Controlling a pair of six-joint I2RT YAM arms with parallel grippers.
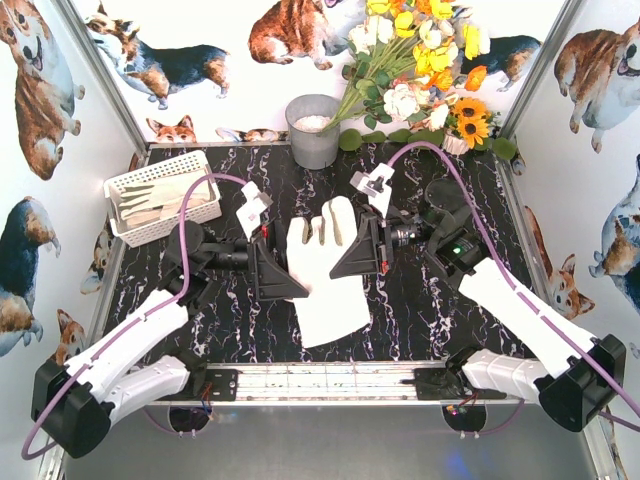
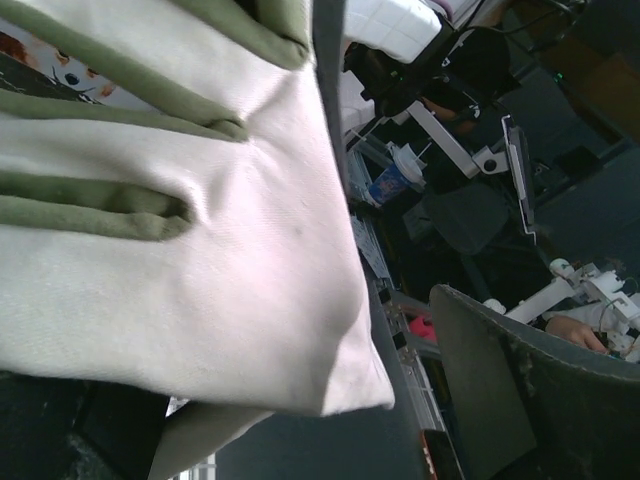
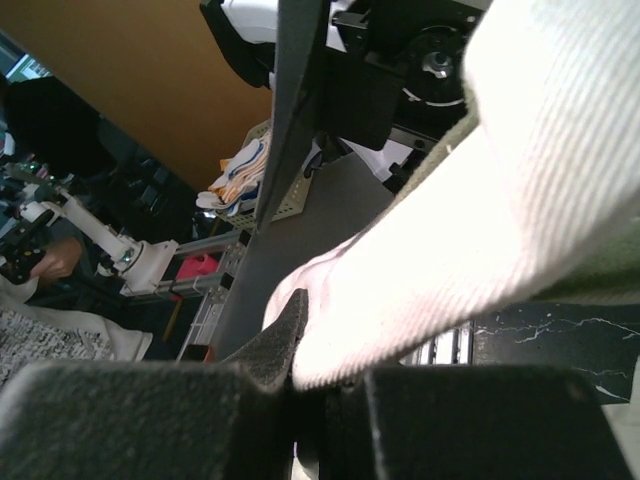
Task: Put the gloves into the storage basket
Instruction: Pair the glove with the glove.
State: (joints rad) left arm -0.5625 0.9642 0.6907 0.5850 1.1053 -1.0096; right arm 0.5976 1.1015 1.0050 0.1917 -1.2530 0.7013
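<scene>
- The basket sits at the desk's far left, with gloves inside.
- One glove hangs mid-desk, fingers pointing far, between both arms.
- Left gripper jaws are open at its left edge; right gripper jaws pinch its right edge.
- The left arm is nearer the basket.

i see a cream-white glove filling the right side of my right wrist view, its ribbed fabric running down to a rounded tip at bottom centre. my right gripper sits dark and blurred along the bottom edge, one padded finger touching that tip. a strip of black marbled table shows under the glove. a dark upright bar crosses the top, beside another arm's black housing.
</scene>
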